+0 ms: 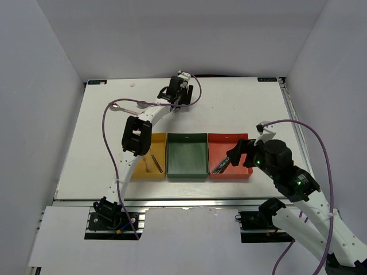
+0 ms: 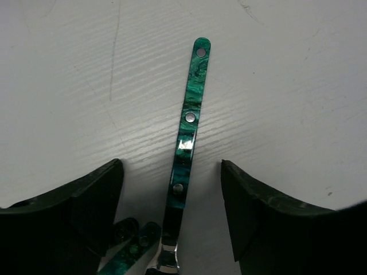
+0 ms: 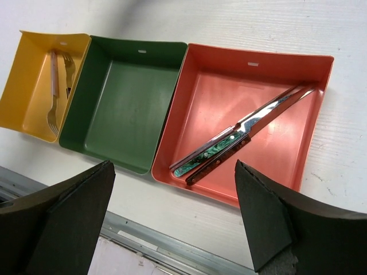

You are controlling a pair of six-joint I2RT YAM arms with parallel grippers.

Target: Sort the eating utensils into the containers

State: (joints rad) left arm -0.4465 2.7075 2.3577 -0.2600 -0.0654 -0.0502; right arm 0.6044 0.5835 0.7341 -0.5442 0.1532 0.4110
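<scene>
My left gripper (image 1: pixel 175 98) is open at the far middle of the table, low over a teal-handled utensil (image 2: pixel 189 123) that lies on the table between its fingers (image 2: pixel 86 200) without touching them. The ends of two more teal handles (image 2: pixel 129 246) lie beside the left finger. My right gripper (image 1: pixel 235 153) is open and empty above the near edge of the red tray (image 3: pixel 212 97), which holds a teal-handled knife (image 3: pixel 212 150) and a dark-handled knife (image 3: pixel 221 161). The yellow tray (image 3: pixel 23 74) holds forks (image 3: pixel 54 86). The green tray (image 3: pixel 126 103) holds nothing.
The three trays stand in a row near the table's front: yellow (image 1: pixel 157 143), green (image 1: pixel 186 157), red (image 1: pixel 229 143). A spoon with a pinkish handle (image 1: pixel 123 105) lies at the far left by the left arm's cable. White walls enclose the table.
</scene>
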